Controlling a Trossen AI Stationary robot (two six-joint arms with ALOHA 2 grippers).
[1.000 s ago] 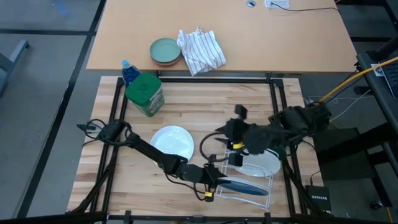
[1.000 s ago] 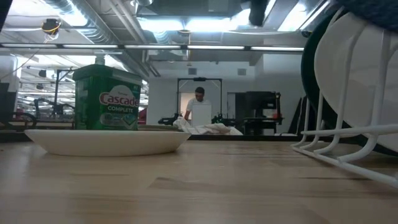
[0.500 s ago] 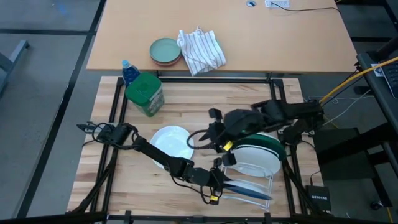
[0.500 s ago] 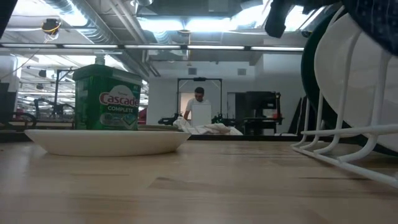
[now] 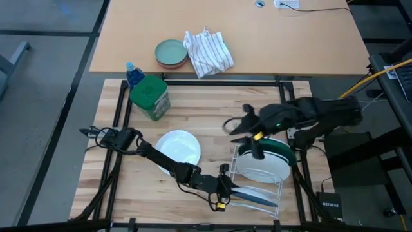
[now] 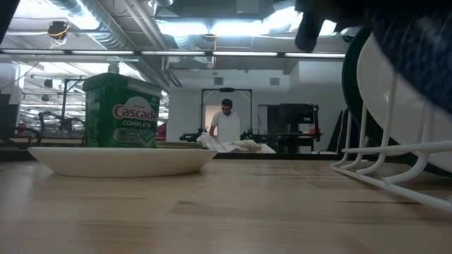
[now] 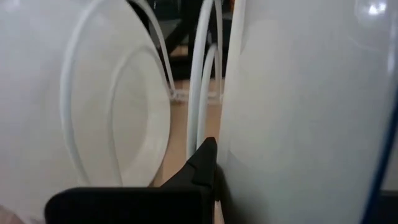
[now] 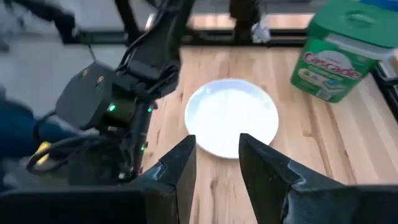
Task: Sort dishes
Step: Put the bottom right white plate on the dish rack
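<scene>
A small plate with a blue patterned face [image 5: 254,194] stands on edge at the near end of the white wire rack [image 5: 280,183]; it also shows in the low view [image 6: 424,63]. My left gripper [image 5: 225,188] is shut on it. Farther back the rack holds a white plate [image 5: 261,169] and a dark green plate [image 5: 284,149], both on edge. Another white plate [image 5: 179,147] lies flat on the table left of the rack. My right gripper [image 5: 233,126] is open and empty, above the table beyond the rack's far left corner. My left gripper pinches the blue patterned plate at its left rim [image 5: 233,190], coming level from the table's left. In the left wrist view one finger [image 7: 200,167] lies against the plate's white side [image 7: 292,124]. The plate stands on edge among the rack's wires.
A green-lidded Cascade jar [image 5: 150,96] and a blue bottle [image 5: 132,72] stand at the far left. A pale green dish [image 5: 170,53] and a striped cloth [image 5: 207,51] lie on the table behind. A person [image 6: 227,123] stands far off in the room.
My right gripper has shifted slightly and come a little lower near the rack, with the white plate standing there. The blue patterned plate in my left gripper has come lower at the rack's near end.
</scene>
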